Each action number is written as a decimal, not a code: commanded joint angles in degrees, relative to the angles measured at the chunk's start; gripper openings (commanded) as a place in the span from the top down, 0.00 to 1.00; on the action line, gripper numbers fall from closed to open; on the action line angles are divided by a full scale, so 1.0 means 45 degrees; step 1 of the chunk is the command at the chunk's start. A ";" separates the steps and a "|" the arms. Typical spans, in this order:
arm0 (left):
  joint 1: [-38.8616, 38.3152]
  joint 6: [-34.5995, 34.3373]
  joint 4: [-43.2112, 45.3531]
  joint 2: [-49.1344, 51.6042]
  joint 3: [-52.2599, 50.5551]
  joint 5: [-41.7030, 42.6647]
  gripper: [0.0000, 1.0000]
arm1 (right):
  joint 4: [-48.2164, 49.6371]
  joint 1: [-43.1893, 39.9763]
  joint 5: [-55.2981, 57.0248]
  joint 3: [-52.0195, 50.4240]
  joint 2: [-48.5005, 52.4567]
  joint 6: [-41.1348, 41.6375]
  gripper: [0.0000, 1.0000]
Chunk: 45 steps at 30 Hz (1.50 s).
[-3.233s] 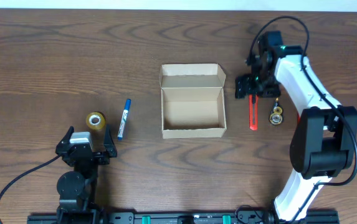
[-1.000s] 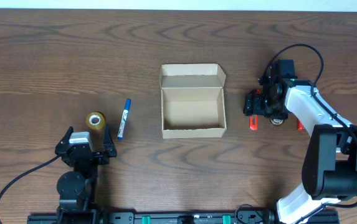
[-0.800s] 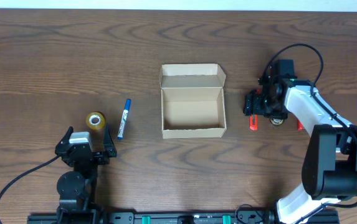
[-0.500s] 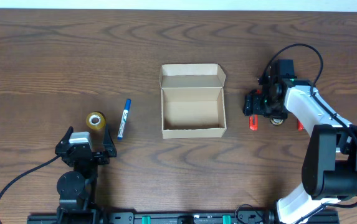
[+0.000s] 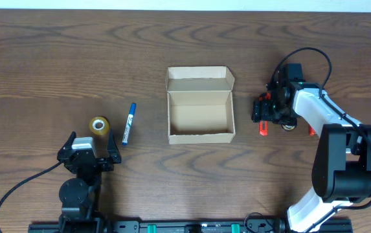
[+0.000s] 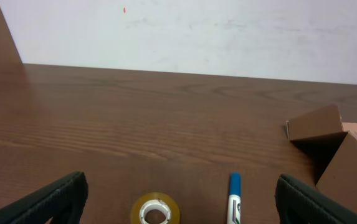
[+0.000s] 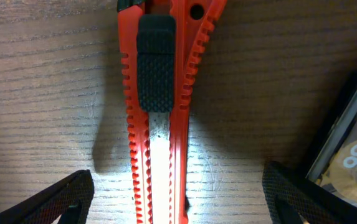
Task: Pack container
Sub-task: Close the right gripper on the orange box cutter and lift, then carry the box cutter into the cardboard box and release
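Overhead: open tan cardboard box point(image 5: 200, 114), flap back.
Right of box, right gripper point(image 7: 178, 196) jaws spread astride red plastic utility knife point(image 7: 156, 155); left gripper point(image 6: 178, 198) jaws apart too.

The desk point(image 5: 56, 58) is dark brown wood with a strong grain, and the open tan container point(image 5: 200, 111) sits near its middle, flap lid folded back toward the far edge. To the container's left lie a blue pen point(image 5: 129, 123) and, just beside it, a yellowish tape roll point(image 5: 98, 125) lying flat. To its right a red utility knife point(image 7: 156, 124) with a black ribbed slider lies flat, with a small printed item point(image 7: 352, 155) beside it, too cropped to name.
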 commanded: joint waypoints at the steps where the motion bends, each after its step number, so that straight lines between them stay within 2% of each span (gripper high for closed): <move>1: -0.0024 -0.0102 -0.0466 0.0010 -0.0253 -0.0321 0.05 | 0.0058 0.0087 -0.0015 -0.0034 0.0209 0.0053 0.24; 5: -0.0024 -0.0102 -0.0466 0.0010 -0.0253 -0.0321 0.05 | 0.0053 0.0087 -0.0019 -0.0034 0.0209 0.0063 0.41; 9: -0.0024 -0.0102 -0.0466 0.0010 -0.0253 -0.0321 0.05 | 0.0049 0.0083 -0.0019 -0.0034 0.0209 0.0063 0.75; 13: -0.0024 -0.0102 -0.0461 0.0010 -0.0253 -0.0321 0.05 | 0.0029 0.0087 -0.0019 -0.0034 0.0209 0.0078 0.96; 14: -0.0024 -0.0102 -0.0461 0.0010 -0.0253 -0.0321 0.05 | 0.0010 0.0087 -0.0015 -0.0034 0.0209 0.0170 0.98; 34: -0.0024 -0.0102 -0.0466 0.0010 -0.0253 -0.0321 0.05 | -0.0019 0.0083 -0.0136 0.0024 0.0024 0.0355 0.99; 45: -0.0024 -0.0102 -0.0471 0.0010 -0.0253 -0.0321 0.05 | -0.0520 0.0500 -0.0665 0.1700 -0.2939 0.0131 0.99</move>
